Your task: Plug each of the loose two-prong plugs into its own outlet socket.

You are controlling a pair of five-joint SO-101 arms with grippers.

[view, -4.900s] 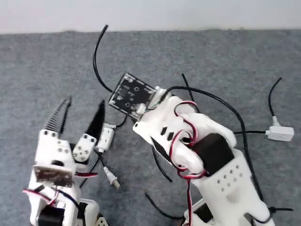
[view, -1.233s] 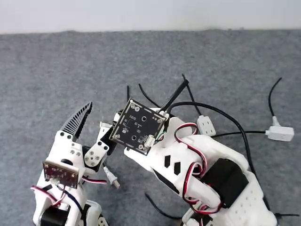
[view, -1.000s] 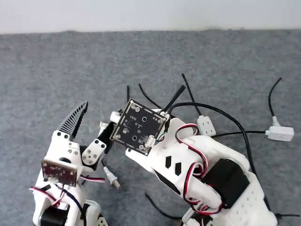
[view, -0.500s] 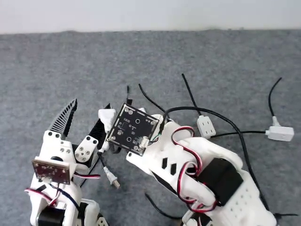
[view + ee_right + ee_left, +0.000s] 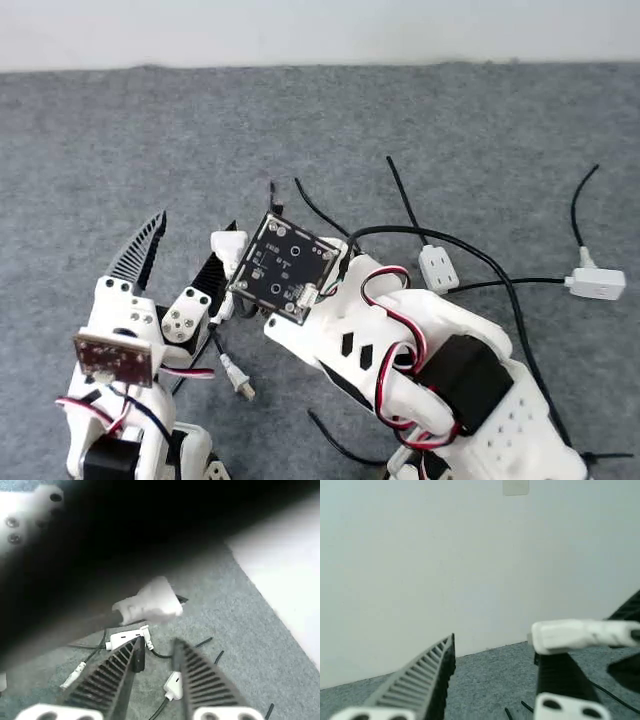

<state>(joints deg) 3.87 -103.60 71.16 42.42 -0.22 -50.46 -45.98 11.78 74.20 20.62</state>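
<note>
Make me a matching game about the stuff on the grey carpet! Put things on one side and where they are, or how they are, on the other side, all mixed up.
Things
1. small two-prong plug with metal pins
2. white plastic block on a black cord
3. black square circuit board
4. left gripper

Places or states
A. fixed on the white right arm
B. open, fingers apart
C. on the grey carpet at the high view's right edge
D. on the carpet between both arms

Pairs: 1-D, 2-C, 3-A, 4-B
</note>
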